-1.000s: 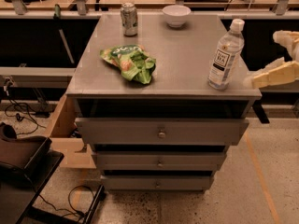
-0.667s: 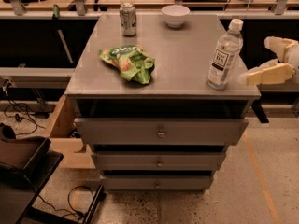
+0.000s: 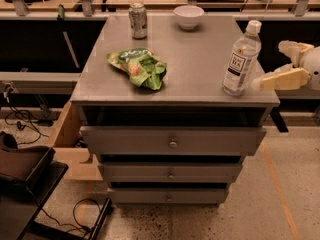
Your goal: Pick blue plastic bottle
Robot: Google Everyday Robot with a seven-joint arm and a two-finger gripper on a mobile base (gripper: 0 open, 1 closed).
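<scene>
Camera view: at the frame's right, the gripper (image 3: pixel 271 64), fingers spread apart, hovers just beside the upright blue plastic bottle (image 3: pixel 241 59) near the cabinet top's (image 3: pixel 200 59) right edge; a misaligned approach could topple it.

The end effector (image 3: pixel 270 64), at the right edge of view just past the right side of the bench (image 3: pixel 200 59), has two blocky, pale cream fingers (image 3: pixel 285 79) on a rounded, smooth white housing.
</scene>
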